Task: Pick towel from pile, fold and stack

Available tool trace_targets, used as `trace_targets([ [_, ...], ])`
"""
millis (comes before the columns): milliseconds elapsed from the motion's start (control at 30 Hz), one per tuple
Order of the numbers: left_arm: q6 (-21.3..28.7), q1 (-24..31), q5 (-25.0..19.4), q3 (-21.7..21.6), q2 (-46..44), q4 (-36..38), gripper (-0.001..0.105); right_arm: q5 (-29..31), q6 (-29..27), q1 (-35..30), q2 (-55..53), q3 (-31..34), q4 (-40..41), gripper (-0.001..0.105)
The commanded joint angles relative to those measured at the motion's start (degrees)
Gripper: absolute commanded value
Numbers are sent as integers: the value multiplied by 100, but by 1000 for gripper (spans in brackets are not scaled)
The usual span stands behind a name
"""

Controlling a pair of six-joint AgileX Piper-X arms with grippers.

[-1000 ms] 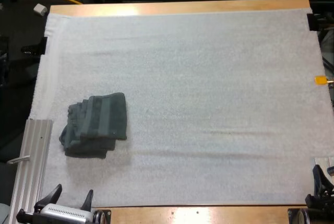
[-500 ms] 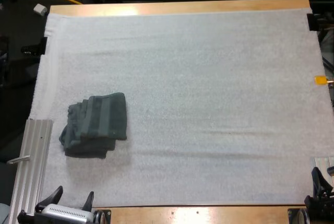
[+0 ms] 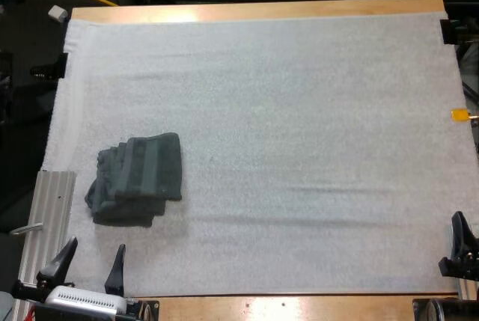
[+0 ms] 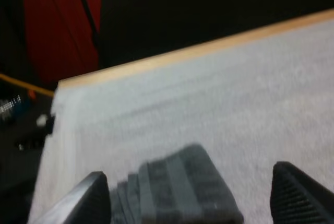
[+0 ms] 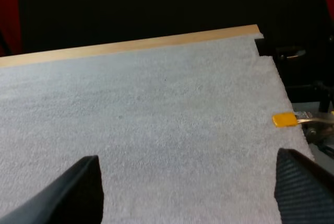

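Note:
A stack of folded dark grey-green towels (image 3: 137, 177) lies on the left part of the white mat (image 3: 284, 126), its layers slightly uneven. My left gripper (image 3: 96, 245) is open at the mat's near edge, a little short of the stack and apart from it. In the left wrist view the stack (image 4: 177, 187) lies just beyond the spread fingers (image 4: 91, 198) of that gripper (image 4: 188, 172). My right gripper (image 3: 459, 239) sits at the mat's near right corner. In the right wrist view this gripper (image 5: 187, 157) is open over bare mat (image 5: 156, 109).
A ribbed aluminium rail (image 3: 46, 220) runs along the mat's near left edge, beside the left gripper. Black clamps (image 3: 49, 68) hold the mat at the far left and far right (image 3: 449, 31). Wooden table edges (image 3: 254, 11) frame the mat.
My left gripper has shifted slightly left and forward toward the towel stack. My right gripper has risen a little into view at the near right. The stack has not moved.

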Motion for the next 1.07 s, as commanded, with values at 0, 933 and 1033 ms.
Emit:
trace_targets([
  [0, -8, 3, 10, 117, -782, -585, 62, -4, -29, -14, -254, 146, -431, 66],
  [933, 16, 3, -13, 1775, -821, -1526, 62, 39, -28, 0, -240, 1728, -941, 66],
  [1033, 17, -1, -5, 1832, -813, -1543, 62, 39, -28, -1, -250, 1848, -934, 66],
])
